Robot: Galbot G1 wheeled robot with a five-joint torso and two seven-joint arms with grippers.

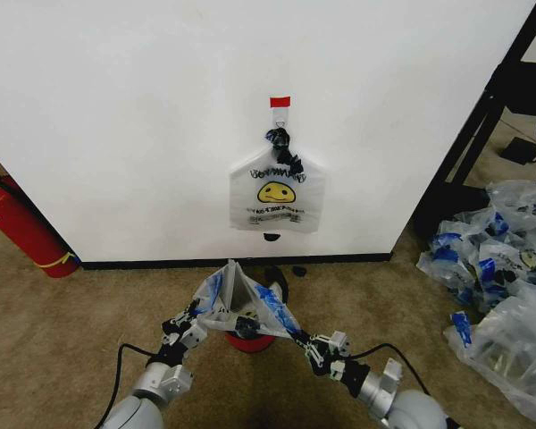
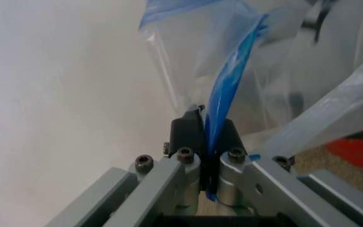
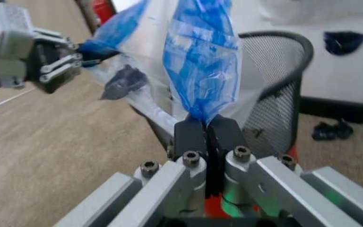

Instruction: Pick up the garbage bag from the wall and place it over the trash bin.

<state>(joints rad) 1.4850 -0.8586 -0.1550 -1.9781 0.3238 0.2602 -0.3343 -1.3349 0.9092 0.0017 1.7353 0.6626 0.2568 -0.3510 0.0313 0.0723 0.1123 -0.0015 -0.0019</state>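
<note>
Both grippers [image 1: 186, 325] [image 1: 305, 342] pinching one garbage bag [image 1: 241, 304]

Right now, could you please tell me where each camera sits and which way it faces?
Head: high up, looking down at wall, both arms stretching the garbage bag over the trash bin.
Left wrist: behind left pincer, facing the bag.
Right wrist: behind right pincer, facing bin and left pincer.
All share the bag.

Two smiley bags — one held [image 1: 241, 304], one hanging [image 1: 276, 192] — one trash bin [image 1: 266, 308], one fire extinguisher [image 1: 22, 223].
</note>
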